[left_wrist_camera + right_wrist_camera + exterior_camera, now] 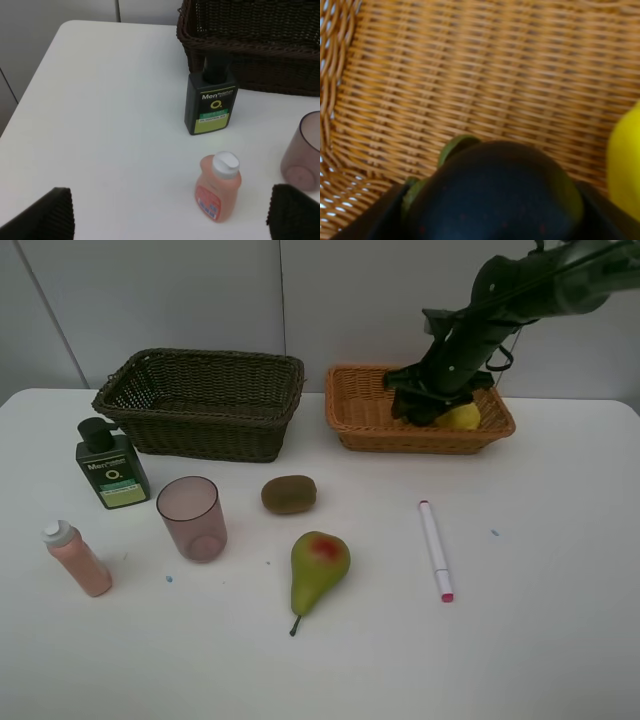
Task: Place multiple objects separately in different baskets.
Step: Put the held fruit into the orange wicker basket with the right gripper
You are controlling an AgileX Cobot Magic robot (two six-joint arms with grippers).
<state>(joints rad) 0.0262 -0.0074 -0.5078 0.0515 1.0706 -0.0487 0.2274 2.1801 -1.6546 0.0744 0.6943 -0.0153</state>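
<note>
1. taking the table from the high view as a clock face, the light orange-tan basket stands at about 1 o'clock and the dark brown basket at about 11 o'clock.
2. the right gripper is low inside the light basket. its jaws are about half open and closed around the dark green round fruit, which fills the gap between them. i think it is low so that the fruit is set down and not dropped. i cannot tell if the fruit touches the basket floor.
3. the lemon lies in the same basket, just beside the fruit at its 3 o'clock. so it seems this basket collects the fruits.
4. the left gripper is fully open and holds nothing. it hangs above the 9 o'clock side of the table, facing the pink white-capped bottle and near the dark green bottle, probably ready for a bottle.
5. not yet sorted: the kiwi near the centre, the pear at its 6 o'clock, the cup at its 9 o'clock, and the marker at about 4 o'clock.
</note>
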